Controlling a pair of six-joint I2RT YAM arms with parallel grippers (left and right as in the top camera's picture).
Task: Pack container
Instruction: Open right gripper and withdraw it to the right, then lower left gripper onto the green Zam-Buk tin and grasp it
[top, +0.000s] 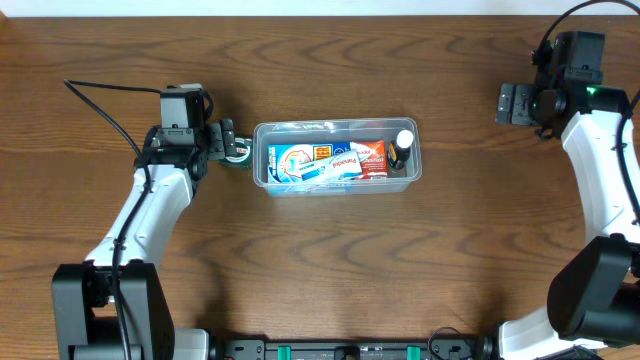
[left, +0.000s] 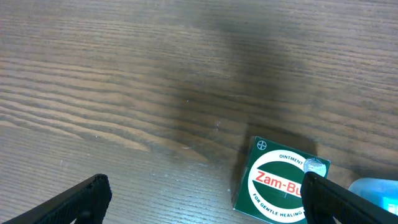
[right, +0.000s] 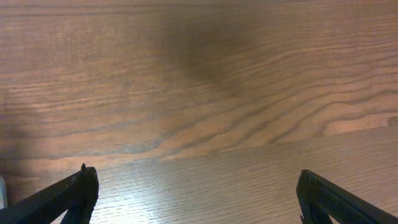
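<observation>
The container (top: 262, 180), a clear shallow tub, stands mid-table holding a blue-and-white packet (top: 292, 160), a red packet (top: 372, 158) and a dark bottle with a white cap (top: 402, 145). Just left of it lies a small green Zam-Buk box (left: 277, 180), flat on the wood. My left gripper (top: 233, 143) hovers there, open; in the left wrist view the box sits close to the right finger (left: 339, 200) of the left gripper (left: 205, 199), not gripped. My right gripper (top: 505, 103) is far off at the back right, and the right wrist view shows the right gripper (right: 196, 196) open over bare wood.
The wooden table (top: 330, 270) stretches around the tub. A black cable (top: 105, 110) runs along the left arm. The tub's blue contents (left: 376, 190) show at the lower right edge of the left wrist view.
</observation>
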